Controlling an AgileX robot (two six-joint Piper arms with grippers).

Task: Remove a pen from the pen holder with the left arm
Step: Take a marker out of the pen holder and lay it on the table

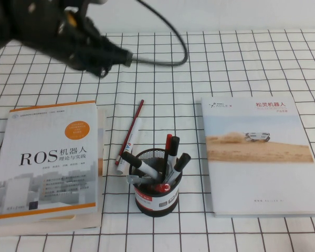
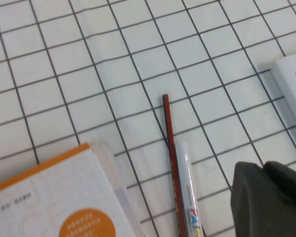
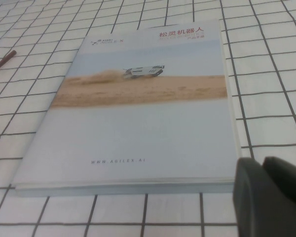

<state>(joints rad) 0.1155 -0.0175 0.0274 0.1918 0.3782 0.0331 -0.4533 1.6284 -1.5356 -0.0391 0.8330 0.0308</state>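
Evidently between moves. Left gripper (image 1: pixel 125 56) raised high, well behind the holder (image 1: pixel 156 199) and off to its left, pressed together and clamped on nothing. Right gripper (image 3: pixel 264 173) out of the high view, low over the near edge of the booklet (image 1: pixel 257 173) lying right of the holder; open or closed, cannot tell.

Inside the holder, several markers (image 1: pixel 171 149) leaning with caps above the rim, plus something red low among them. Just beside the holder on its left, a white pen (image 2: pixel 186 182) flat on the checked cloth, with a red pencil (image 2: pixel 168 133) tight alongside, both running away behind the holder. Farther left of the holder, a thick book (image 1: pixel 47 157).

Hard to name the step with certainty. Judging by the pen outside the holder and the empty, lifted left gripper, probably done already, with nothing left but parking the arm. Otherwise, not yet begun.

For a fresh take from the holder: spread the jaws first, then swing forward and down until directly above the holder. Choose the marker standing clearest of its neighbours. Close on the shaft just under the cap, not on two at once. Lift straight up, slowly, to avoid tipping the holder or dragging the other markers out. Set down on bare cloth left of the holder, clear of the book.
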